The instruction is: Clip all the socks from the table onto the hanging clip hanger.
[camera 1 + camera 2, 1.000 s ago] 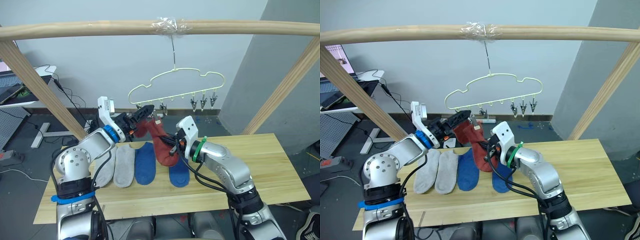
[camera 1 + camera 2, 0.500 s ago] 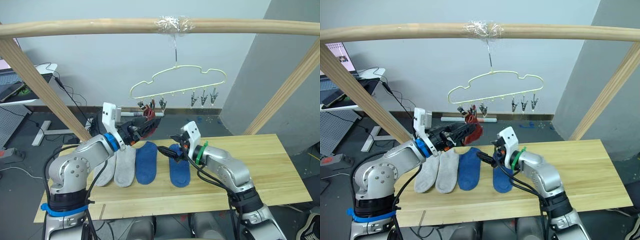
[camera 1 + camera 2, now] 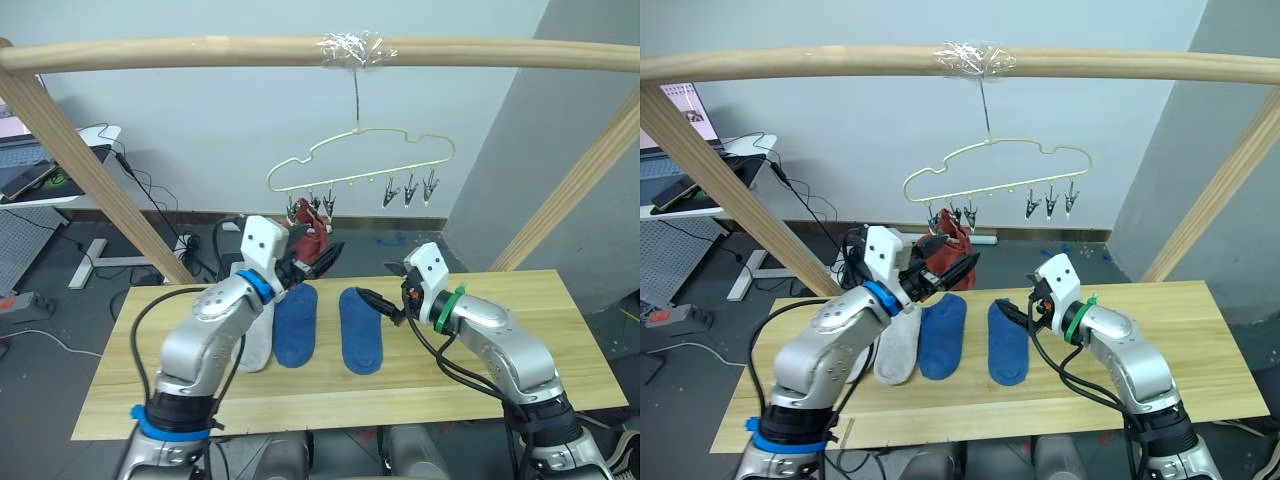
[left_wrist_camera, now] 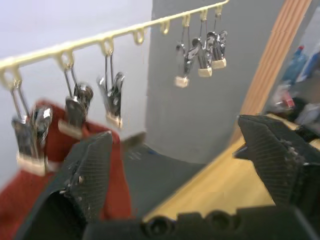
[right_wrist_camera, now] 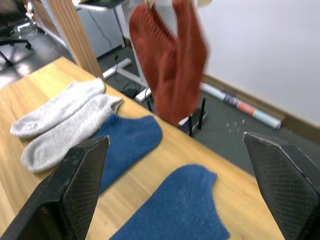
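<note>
- Lying flat on the table (image 3: 560, 330), side by side: two blue socks (image 3: 362, 329) toward the middle, two grey socks (image 5: 65, 120) just left of them, partly hidden behind the left arm.
- Right gripper (image 3: 372, 302) low over the table, just right of the blue pair, fingers spread wide, holding nothing.
- Left gripper (image 3: 318, 258) raised just under the clips, fingers parted and empty, red cloth close behind.
- Farther back, two red socks (image 3: 952, 238) hanging from the leftmost clips of the hanger (image 3: 362, 160).
- Three clips (image 4: 200, 52) at its right end bare.
- Hanger hooked on the wooden pole (image 3: 200, 52).
</note>
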Robot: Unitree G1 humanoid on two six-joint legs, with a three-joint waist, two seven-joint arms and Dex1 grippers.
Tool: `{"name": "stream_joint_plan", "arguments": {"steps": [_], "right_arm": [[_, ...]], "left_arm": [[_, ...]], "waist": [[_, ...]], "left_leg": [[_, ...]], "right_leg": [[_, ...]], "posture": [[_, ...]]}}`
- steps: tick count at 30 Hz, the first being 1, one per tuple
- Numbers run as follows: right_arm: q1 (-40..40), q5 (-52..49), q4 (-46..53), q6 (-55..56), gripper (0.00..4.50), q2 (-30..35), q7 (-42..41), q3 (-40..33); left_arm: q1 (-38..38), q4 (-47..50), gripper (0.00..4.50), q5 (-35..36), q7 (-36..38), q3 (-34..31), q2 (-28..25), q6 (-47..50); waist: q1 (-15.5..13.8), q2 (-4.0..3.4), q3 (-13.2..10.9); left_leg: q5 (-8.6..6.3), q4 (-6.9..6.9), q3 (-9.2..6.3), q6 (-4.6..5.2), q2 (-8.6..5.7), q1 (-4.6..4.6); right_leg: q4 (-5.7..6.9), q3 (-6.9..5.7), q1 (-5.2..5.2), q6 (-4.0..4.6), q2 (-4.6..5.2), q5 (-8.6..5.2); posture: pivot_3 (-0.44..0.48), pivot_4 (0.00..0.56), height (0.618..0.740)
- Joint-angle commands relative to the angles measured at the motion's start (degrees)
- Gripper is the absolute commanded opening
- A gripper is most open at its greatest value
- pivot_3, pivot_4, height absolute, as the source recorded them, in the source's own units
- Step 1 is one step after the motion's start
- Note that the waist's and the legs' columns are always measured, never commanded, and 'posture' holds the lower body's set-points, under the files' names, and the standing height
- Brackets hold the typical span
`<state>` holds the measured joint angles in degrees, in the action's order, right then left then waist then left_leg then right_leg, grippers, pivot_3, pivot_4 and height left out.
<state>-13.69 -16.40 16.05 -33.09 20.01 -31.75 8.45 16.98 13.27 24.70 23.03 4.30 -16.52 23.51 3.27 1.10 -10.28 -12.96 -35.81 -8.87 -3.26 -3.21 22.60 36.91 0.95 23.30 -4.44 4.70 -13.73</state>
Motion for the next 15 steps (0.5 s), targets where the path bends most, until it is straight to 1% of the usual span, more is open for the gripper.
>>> {"name": "stream_joint_plan", "arguments": {"steps": [1, 2, 3, 8, 13, 15], "right_arm": [[0.82, 0.47, 3.76, 2.03, 4.5, 0.64, 1.13, -1.96], [0.88, 0.11, 4.58, 1.91, 4.5, 0.5, 1.53, -2.44], [0.81, -0.28, 5.43, 1.88, 4.5, 0.34, 1.89, -2.94], [1.06, -2.95, 7.64, 3.56, 4.5, -1.3, 1.97, -4.93], [1.09, -8.09, 11.17, 3.54, 4.5, -2.15, 0.56, -7.84], [0.84, -8.6, 12.03, 3.88, 4.5, -1.67, 0.46, -8.41]], "left_arm": [[1.46, -2.13, 3.09, -5.74, -1.17, 1.47, 2.21, -7.25], [1.84, -3.47, 2.74, -6.99, -1.81, 1.68, 3.16, -8.58], [2.33, -5.02, 2.49, -8.43, -2.85, 1.84, 4.09, -9.89], [3.55, -12.28, 2.49, -13.48, -4.62, 2.22, 7.36, -16.87], [6.63, -19.98, 2.49, -15.24, -6.18, 0.61, 10.39, -22.0], [7.99, -22.85, 2.49, -15.6, -6.96, -0.05, 11.51, -23.53]], "waist": [[-0.07, 0.0, 0.0], [-0.04, 0.0, 0.0], [-0.03, 0.0, 0.0], [0.15, 0.0, 0.0], [0.19, 0.0, 0.0], [0.3, 0.0, 0.01]], "left_leg": [[0.0, -0.01, 0.0, 0.0, -0.02, 0.02], [0.0, -0.02, 0.0, 0.0, -0.03, 0.02], [0.0, -0.02, 0.0, 0.0, -0.03, 0.02], [0.0, -0.07, 0.02, 0.01, -0.02, 0.0], [0.01, -0.14, 0.01, 0.01, -0.04, 0.04], [0.01, -0.17, 0.0, 0.01, -0.04, 0.06]], "right_leg": [[0.0, 0.0, 0.0, -0.01, 0.02, 0.0], [0.0, 0.0, 0.0, -0.02, 0.02, 0.0], [0.0, 0.0, 0.0, -0.02, 0.02, 0.0], [0.03, -0.02, -0.01, -0.07, 0.02, 0.02], [0.03, -0.02, -0.01, -0.11, 0.01, 0.05], [0.02, -0.02, -0.02, -0.13, 0.02, 0.06]], "posture": [[-0.135, 0.145, 0.74], [-0.143, 0.144, 0.74], [-0.148, 0.144, 0.74], [-0.169, 0.143, 0.74], [-0.192, 0.135, 0.74], [-0.201, 0.135, 0.74]]}}
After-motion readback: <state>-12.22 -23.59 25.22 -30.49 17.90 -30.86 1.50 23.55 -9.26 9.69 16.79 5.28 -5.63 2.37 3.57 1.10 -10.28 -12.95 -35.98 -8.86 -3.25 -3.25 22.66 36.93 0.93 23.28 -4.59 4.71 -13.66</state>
